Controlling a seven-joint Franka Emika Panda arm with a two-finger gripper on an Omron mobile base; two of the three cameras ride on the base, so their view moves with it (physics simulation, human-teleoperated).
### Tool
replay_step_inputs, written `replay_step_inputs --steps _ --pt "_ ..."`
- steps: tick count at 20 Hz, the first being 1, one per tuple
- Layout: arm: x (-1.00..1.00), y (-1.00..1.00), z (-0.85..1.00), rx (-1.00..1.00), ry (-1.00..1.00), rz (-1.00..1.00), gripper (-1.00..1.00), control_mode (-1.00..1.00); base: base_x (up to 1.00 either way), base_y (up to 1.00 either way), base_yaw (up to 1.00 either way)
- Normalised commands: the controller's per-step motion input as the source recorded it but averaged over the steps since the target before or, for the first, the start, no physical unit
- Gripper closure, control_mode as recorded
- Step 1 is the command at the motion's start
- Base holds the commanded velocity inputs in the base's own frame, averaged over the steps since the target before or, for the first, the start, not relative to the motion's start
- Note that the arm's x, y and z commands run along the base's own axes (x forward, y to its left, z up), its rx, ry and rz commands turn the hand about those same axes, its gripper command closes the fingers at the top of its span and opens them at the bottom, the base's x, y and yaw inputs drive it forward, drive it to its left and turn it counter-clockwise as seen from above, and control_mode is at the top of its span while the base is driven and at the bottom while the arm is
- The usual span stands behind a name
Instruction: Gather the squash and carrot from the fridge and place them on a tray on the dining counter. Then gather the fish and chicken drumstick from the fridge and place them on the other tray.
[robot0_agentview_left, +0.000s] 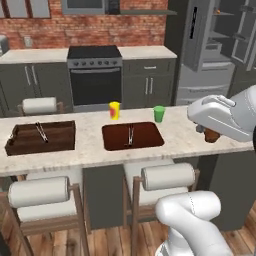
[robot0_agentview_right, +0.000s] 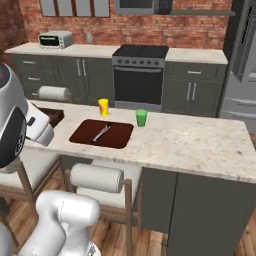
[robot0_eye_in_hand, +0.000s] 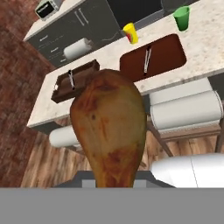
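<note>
A browned chicken drumstick (robot0_eye_in_hand: 109, 131) stands up close in the hand view, with my gripper (robot0_eye_in_hand: 114, 181) shut on its lower end. From the left base view the gripper (robot0_agentview_left: 212, 134) hangs over the right end of the dining counter (robot0_agentview_left: 180, 142), with a bit of drumstick (robot0_agentview_left: 213, 136) showing under the white hand. A flat brown tray (robot0_agentview_left: 145, 137) lies mid-counter to the gripper's left. A deeper wooden tray (robot0_agentview_left: 55, 140) sits at the counter's left end. Each tray holds a thin grey thing I cannot identify. Squash, carrot and fish are out of view. The fridge (robot0_agentview_left: 210, 55) stands open at the back right.
A yellow cup (robot0_agentview_left: 114, 110) and a green cup (robot0_agentview_left: 159, 113) stand behind the flat tray. Padded stools (robot0_agentview_left: 167, 176) (robot0_agentview_left: 39, 191) line the counter's near side. The stove (robot0_agentview_left: 95, 75) and grey cabinets run along the brick back wall, with a toaster oven (robot0_agentview_right: 56, 39) on them.
</note>
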Motion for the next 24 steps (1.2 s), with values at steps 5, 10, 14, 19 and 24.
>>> replay_step_inputs --steps 5,10,14,19,24 --pt "0.0 0.0 0.0 0.0 0.0 0.0 1.0 1.0 0.36 0.3 -0.35" --pt "0.0 0.0 0.0 0.0 0.0 0.0 1.0 1.0 0.54 0.04 -0.23" --pt "0.0 0.0 0.0 0.0 0.0 0.0 1.0 1.0 0.5 0.0 -0.15" --pt "0.0 0.0 0.0 0.0 0.0 0.0 1.0 1.0 0.04 0.02 0.0" --pt "0.0 0.0 0.0 0.0 0.0 0.0 1.0 1.0 0.0 0.0 0.0"
